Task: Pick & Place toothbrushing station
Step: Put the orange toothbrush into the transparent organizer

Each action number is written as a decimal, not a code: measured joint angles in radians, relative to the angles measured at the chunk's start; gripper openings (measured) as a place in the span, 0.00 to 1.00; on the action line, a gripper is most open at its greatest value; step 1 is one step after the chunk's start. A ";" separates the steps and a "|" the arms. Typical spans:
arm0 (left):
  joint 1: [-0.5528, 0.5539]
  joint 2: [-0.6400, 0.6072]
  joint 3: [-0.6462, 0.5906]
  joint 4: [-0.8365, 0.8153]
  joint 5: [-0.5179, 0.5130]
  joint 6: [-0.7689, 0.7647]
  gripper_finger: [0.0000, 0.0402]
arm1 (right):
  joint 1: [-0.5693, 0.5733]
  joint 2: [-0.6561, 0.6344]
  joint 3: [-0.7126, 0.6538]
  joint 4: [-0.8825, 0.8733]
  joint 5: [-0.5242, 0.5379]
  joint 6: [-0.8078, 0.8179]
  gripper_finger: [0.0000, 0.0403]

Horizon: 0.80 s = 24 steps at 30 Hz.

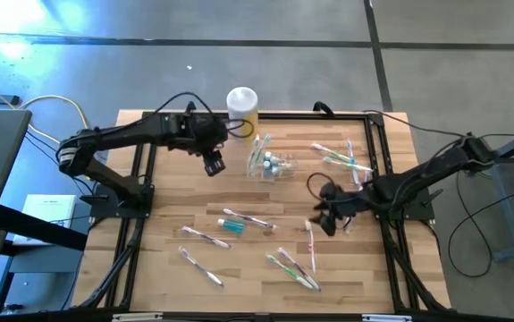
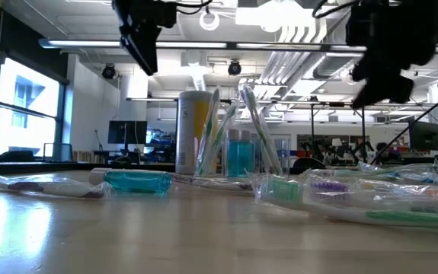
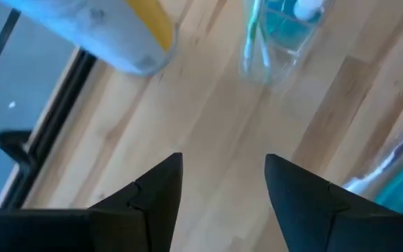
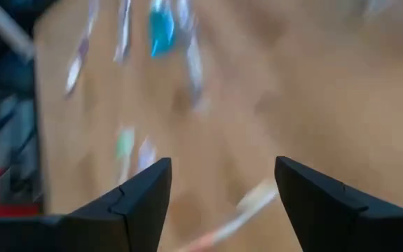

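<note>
The toothbrushing station (image 1: 270, 164) is a small clear holder with toothbrushes and blue items standing in it. It rests on its base on the wooden table, behind the middle, and shows in the low view (image 2: 238, 148) and the left wrist view (image 3: 279, 31). My left gripper (image 1: 214, 165) hovers open and empty above the table, just left of the station; it also shows in the low view (image 2: 142, 42) and in its own wrist view (image 3: 222, 189). My right gripper (image 1: 328, 216) is open and empty above the table, to the station's near right; its wrist view (image 4: 222, 203) is blurred.
A yellow canister with a white lid (image 1: 241, 105) stands at the far edge, behind the station. Wrapped toothbrushes lie scattered at the near middle (image 1: 292, 266), the near left (image 1: 201, 266) and the far right (image 1: 341, 159). A teal tube (image 1: 234, 225) lies near the middle. A black frame (image 1: 136, 192) borders the table.
</note>
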 joint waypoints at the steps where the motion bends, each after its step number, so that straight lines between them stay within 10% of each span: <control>1: -0.021 0.000 -0.005 -0.007 -0.007 -0.022 0.49 | 0.007 0.015 0.000 -0.003 -0.042 0.049 0.61; 24: -0.429 -0.006 -0.377 0.164 -0.268 -0.386 0.49 | 0.012 0.442 0.007 0.041 -0.034 0.325 0.61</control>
